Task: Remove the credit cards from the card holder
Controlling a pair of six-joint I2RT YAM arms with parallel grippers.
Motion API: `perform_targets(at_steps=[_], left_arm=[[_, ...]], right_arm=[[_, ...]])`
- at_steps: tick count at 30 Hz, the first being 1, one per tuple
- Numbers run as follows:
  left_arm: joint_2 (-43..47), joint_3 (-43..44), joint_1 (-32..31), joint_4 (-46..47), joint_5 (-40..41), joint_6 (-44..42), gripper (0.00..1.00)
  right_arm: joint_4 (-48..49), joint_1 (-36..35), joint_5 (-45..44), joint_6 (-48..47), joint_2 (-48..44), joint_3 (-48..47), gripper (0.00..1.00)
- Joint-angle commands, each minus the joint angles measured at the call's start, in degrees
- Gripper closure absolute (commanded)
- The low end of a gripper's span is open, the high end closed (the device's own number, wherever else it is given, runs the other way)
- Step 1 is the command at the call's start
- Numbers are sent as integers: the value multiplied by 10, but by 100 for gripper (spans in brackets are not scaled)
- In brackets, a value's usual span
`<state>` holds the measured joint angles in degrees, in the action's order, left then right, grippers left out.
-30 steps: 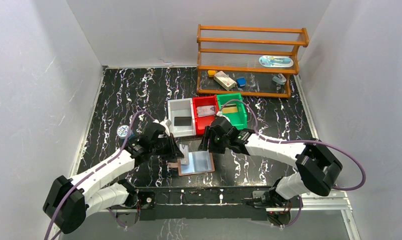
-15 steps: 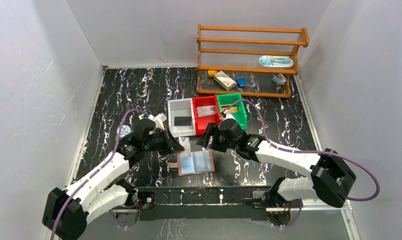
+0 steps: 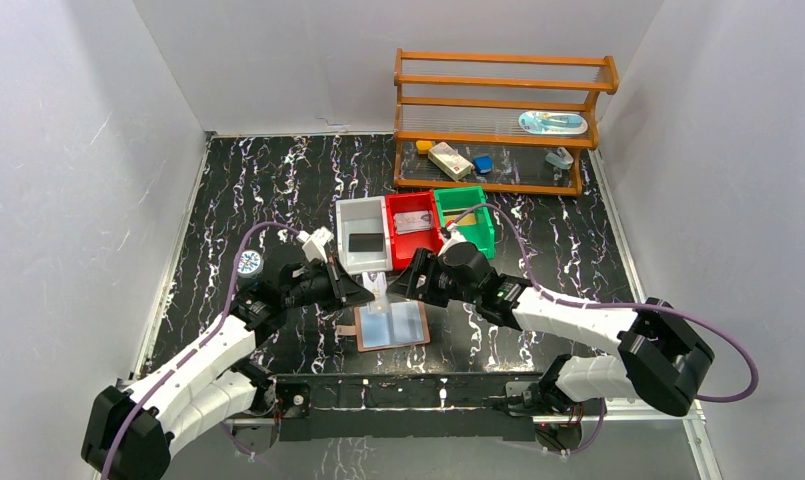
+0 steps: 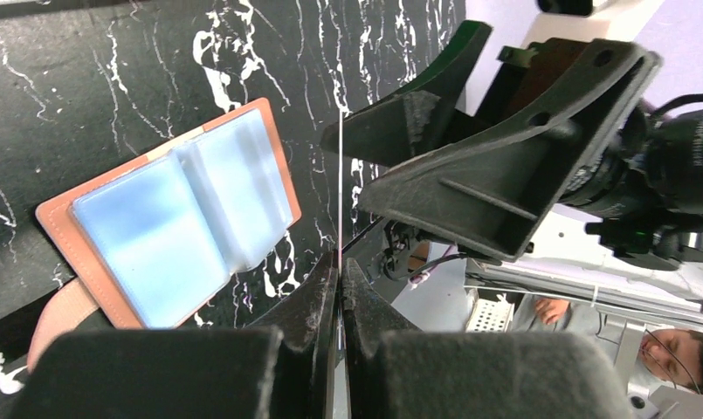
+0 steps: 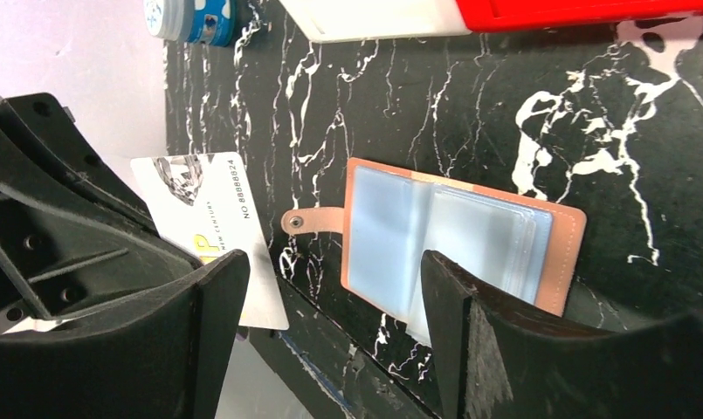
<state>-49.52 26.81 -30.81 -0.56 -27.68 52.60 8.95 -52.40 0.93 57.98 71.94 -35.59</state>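
Above the near middle of the tabletop (image 3: pixel 278 180), the left jaws were pressed together on one of the credit cards (image 5: pixel 212 227). They gripped it by one end, so that it was held clear of the surface. From the left wrist it showed only as a thin white edge running straight out from between the closed tips.

The right jaws stood wide apart, closed on nothing, and faced the left ones. From the right wrist, the card's printed face lay just beside the tip of one right finger (image 5: pixel 155 349). It was partly hidden behind that finger, with one corner reaching into the gap. Whether card and finger touched could not be told.

Below both, the card holder (image 3: pixel 390 327) lay spread open and flat on the tabletop, its blue pockets up and its strap tab toward the left arm's side. It lay apart from both pairs of jaws. Just behind them, a white bin (image 3: pixel 358 215), a red bin (image 3: pixel 418 250) and a green bin (image 3: pixel 483 225) sat in a row.
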Motion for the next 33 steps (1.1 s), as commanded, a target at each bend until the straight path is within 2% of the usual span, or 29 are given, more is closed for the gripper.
perform_targets(at_steps=[1, 5, 13, 23, 28, 33], left_arm=[[14, -7, 4, 41, -30, 16, 100], [14, -22, 3, 70, -39, 36, 100], [3, -38, 3, 116, -55, 59, 100], [-18, -53, 3, 173, -84, 81, 100], [-14, -54, 4, 172, -81, 83, 100], [-8, -57, 3, 169, -73, 85, 100]], right_arm=[[111, 11, 53, 12, -13, 17, 21], [171, 35, 114, 46, -1, 34, 28], [376, 75, 200, 140, 31, 109, 47], [528, 80, 262, 200, 115, 113, 62], [567, 80, 274, 217, 138, 117, 70], [606, 83, 278, 234, 144, 133, 72]])
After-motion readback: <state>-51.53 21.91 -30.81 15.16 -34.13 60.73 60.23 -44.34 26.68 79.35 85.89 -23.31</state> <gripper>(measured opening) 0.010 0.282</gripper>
